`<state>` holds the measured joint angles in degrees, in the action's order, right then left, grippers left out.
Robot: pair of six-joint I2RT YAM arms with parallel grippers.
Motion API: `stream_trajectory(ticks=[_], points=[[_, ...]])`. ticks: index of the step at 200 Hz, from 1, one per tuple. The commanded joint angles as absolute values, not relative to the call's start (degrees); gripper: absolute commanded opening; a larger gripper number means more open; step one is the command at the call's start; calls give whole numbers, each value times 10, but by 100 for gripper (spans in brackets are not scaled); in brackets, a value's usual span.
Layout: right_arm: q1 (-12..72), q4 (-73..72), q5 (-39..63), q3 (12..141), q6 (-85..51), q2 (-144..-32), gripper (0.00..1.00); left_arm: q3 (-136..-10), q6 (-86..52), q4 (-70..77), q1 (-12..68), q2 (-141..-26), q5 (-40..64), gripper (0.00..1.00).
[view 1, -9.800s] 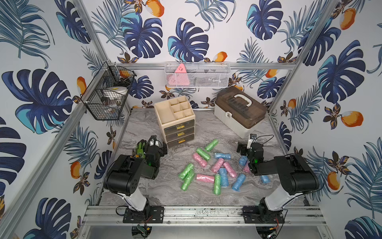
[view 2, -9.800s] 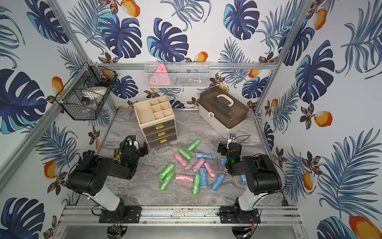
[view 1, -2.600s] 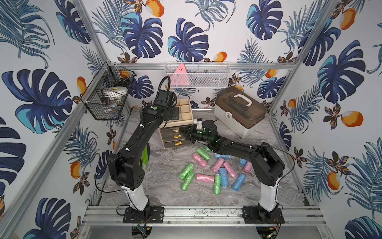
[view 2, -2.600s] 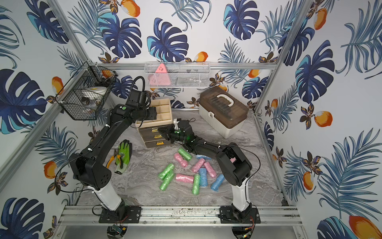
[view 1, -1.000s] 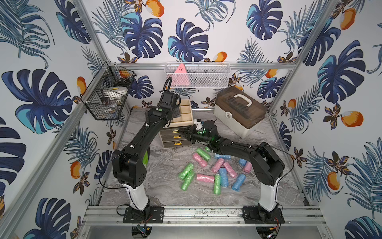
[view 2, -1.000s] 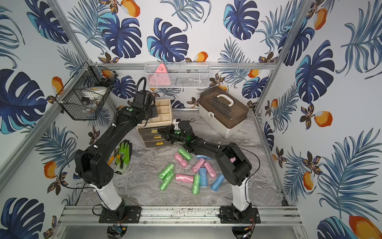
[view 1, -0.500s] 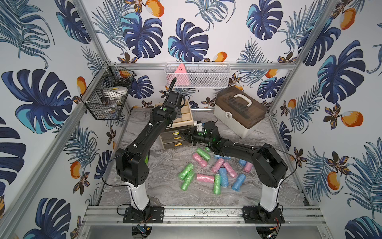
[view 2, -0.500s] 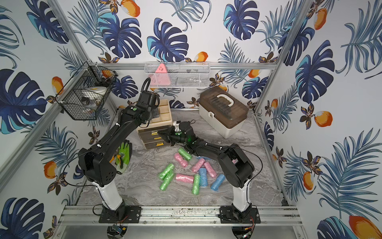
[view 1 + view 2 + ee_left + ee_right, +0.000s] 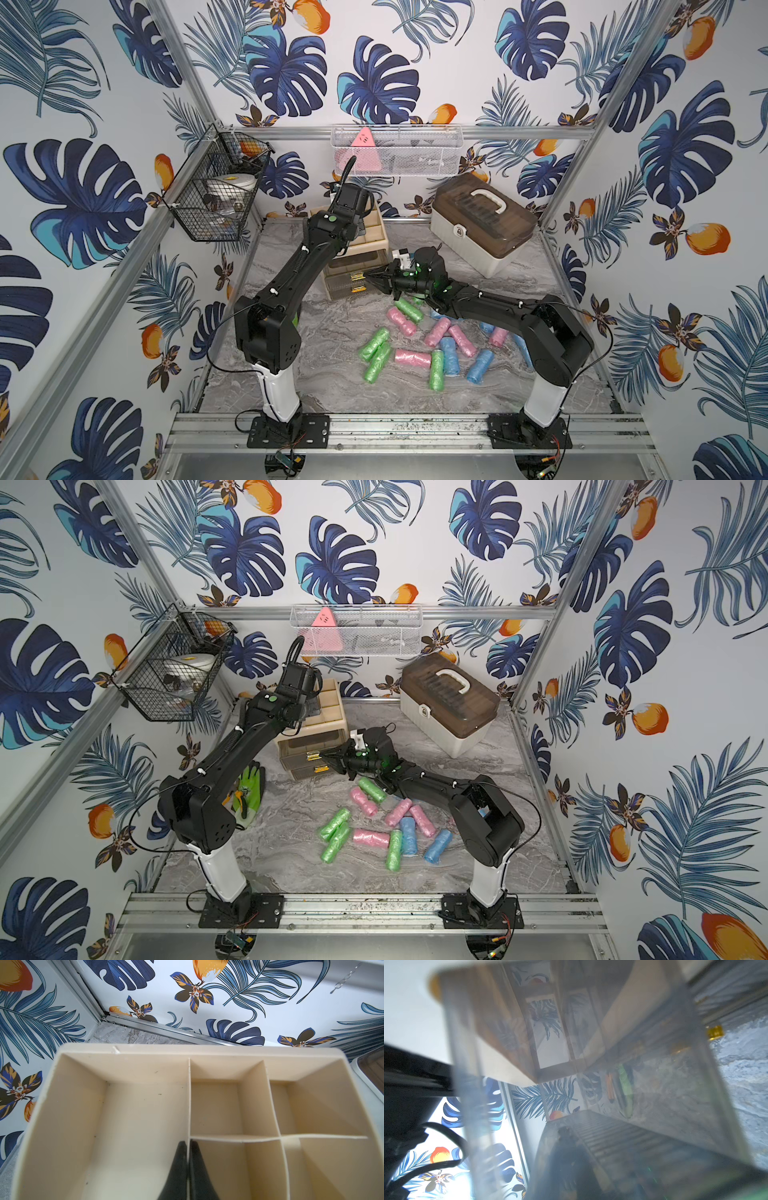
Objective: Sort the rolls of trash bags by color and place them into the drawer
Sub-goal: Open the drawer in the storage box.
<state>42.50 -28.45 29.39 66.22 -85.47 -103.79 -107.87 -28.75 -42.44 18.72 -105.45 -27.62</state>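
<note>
Both top views show the rolls of trash bags (image 9: 412, 358) (image 9: 371, 838) nearest the front, scattered loose on the marble table (image 9: 332, 390) (image 9: 291, 862) in green, pink and blue, with the colours mixed. Some blue ones are half hidden by the right arm. A green glove (image 9: 250, 785) is seen whole beside the left arm in a top view. In a top view where that arm stands before it, only a sliver of the glove (image 9: 296, 321) is left. Further back, the right gripper (image 9: 368, 275) (image 9: 324, 755) is held well above the table, its fingers drawn almost together on a gold handle (image 9: 313, 754) at the front of the drawer unit (image 9: 376, 239) (image 9: 330, 712). Which of the three drawers the handle belongs to cannot be told. In the right wrist view only a blurred translucent drawer wall (image 9: 477, 1105) is seen close up, and the grip itself is not shown. The left gripper (image 9: 188, 1145) is hidden under its wrist in both top views. The left wrist view shows it pressed shut astride the thin partition (image 9: 189, 1095) between the unit's open top compartments. Farthest back, a lidded case (image 9: 484, 224) is set by the rear wall. In the earliest frames both arms were folded at the front edge and the glove was covered by the left one. Both arms are now stretched out to the unit, while the rolls are left in the same scatter.
</note>
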Motion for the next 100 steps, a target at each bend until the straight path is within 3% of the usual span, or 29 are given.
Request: stream_trajectory(ticks=[1, 100], points=[[428, -273, 307, 636, -871, -1024, 0, -1080, -287, -380, 187, -1052, -316, 0], [441, -278, 298, 585, -880, -978, 0, -1076, -275, -381, 187, -1057, -321, 0]])
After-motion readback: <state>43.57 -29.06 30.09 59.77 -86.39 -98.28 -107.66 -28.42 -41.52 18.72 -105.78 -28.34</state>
